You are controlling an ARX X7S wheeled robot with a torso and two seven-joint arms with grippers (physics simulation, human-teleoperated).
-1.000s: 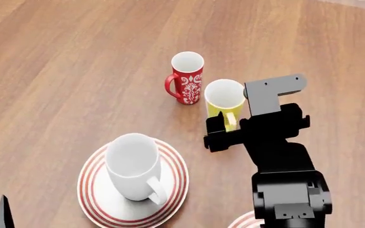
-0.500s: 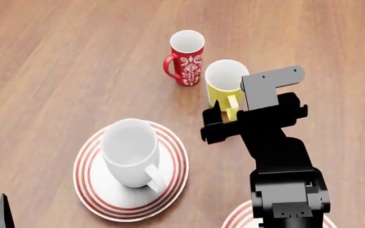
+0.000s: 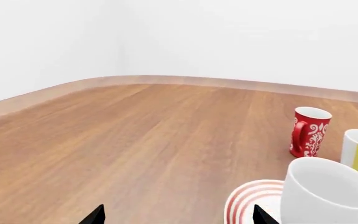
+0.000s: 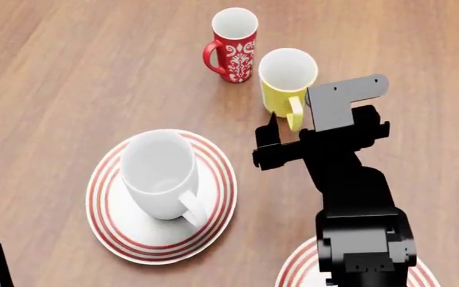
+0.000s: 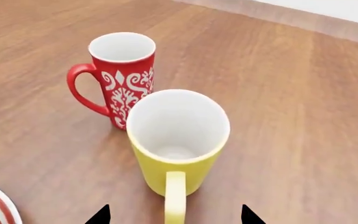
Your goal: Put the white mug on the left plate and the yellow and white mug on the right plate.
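The white mug (image 4: 159,173) stands upright on the left plate (image 4: 213,224), handle toward me; the left wrist view shows this white mug (image 3: 328,193) and plate (image 3: 247,205) too. On bare wood stands the yellow and white mug (image 4: 288,75), its handle (image 5: 175,198) pointing at my right gripper (image 4: 291,133). That right gripper (image 5: 174,217) is open, its fingertips either side of the handle and apart from it. My right arm hides most of the right plate (image 4: 297,272). My left gripper (image 3: 177,217) is open and holds nothing, low beside the left plate.
A red mug with a white floral pattern (image 4: 233,42) stands just behind and to the left of the yellow mug, close beside it (image 5: 121,74). The wooden tabletop (image 4: 70,72) stretches wide to the left and far side, with a wall beyond its far edge.
The head view has shifted, so the mugs sit higher in the picture and more of the right plate shows. My right gripper stays open by the yellow mug's handle.
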